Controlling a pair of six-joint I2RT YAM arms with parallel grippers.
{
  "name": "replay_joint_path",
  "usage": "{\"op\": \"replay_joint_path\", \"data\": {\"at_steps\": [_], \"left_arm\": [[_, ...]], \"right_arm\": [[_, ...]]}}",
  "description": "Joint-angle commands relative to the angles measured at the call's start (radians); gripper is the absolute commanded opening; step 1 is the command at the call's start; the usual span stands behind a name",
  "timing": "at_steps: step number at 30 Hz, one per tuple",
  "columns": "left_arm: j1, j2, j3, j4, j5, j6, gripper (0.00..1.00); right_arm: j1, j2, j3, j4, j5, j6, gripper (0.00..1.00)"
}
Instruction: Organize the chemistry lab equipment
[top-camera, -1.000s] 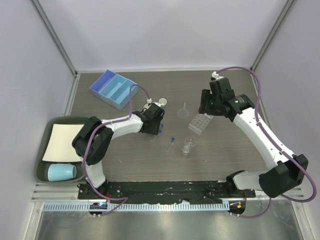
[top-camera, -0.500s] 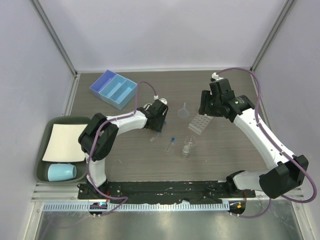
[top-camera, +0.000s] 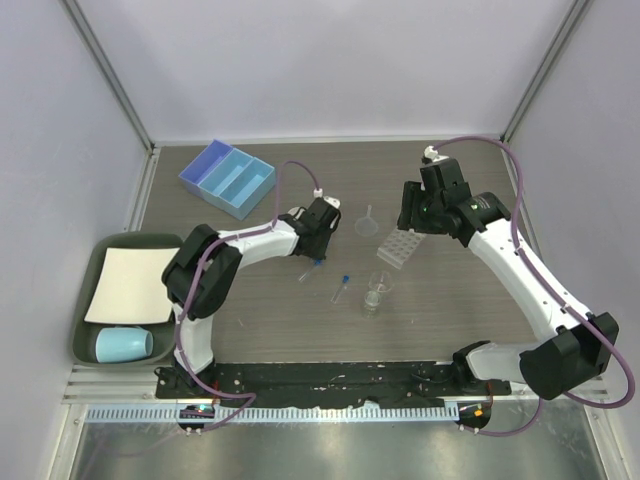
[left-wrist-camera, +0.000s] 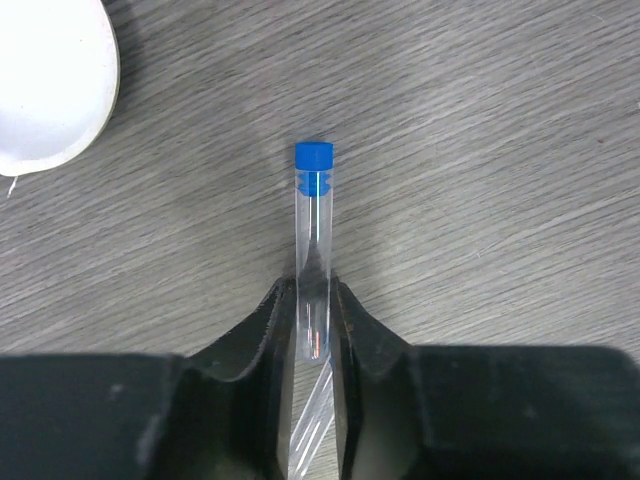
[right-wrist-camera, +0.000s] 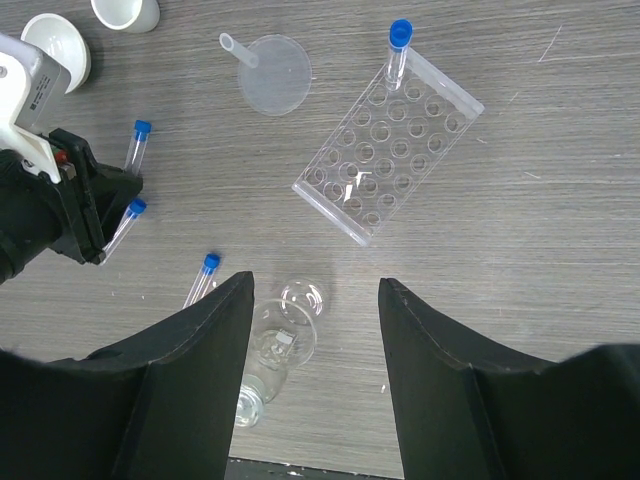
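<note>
left gripper (left-wrist-camera: 315, 290) fingers clamped on blue-capped test tube (left-wrist-camera: 313, 215) lying flat centre frame, right gripper (right-wrist-camera: 315, 280) fingers wide apart, empty, over tube rack (right-wrist-camera: 385, 150) upper right, versus earlier frame left fingers narrower, wrist further right, right arm unchanged

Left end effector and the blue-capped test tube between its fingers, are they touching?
Touching. In the left wrist view, both fingers of the left end effector press against the test tube, no gap either side.

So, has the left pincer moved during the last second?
Yes. In the top view the left pincer has shifted right, closer to the clear funnel, which lies where it was.
</note>
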Motion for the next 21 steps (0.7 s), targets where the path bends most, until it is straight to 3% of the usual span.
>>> {"op": "replay_joint_path", "data": {"at_steps": [1, 8, 14, 21], "left_arm": [[-0.017, 0.074, -0.072, -0.079, 0.004, 0.001, 0.17], [-0.02, 0.042, -0.095, -0.087, -0.036, -0.004, 0.0], [-0.024, -0.014, -0.069, -0.167, -0.079, 0.003, 0.0], [-0.023, -0.191, 0.017, -0.328, -0.085, 0.03, 0.0]], "right_arm": [[0.005, -0.038, 0.0, 0.031, -0.004, 0.0, 0.59], [0.004, -0.044, -0.003, 0.032, -0.008, 0.001, 0.58], [0.007, -0.049, -0.004, 0.032, -0.019, 0.006, 0.58], [0.015, -0.055, -0.013, 0.048, -0.03, 0.007, 0.58]]}}
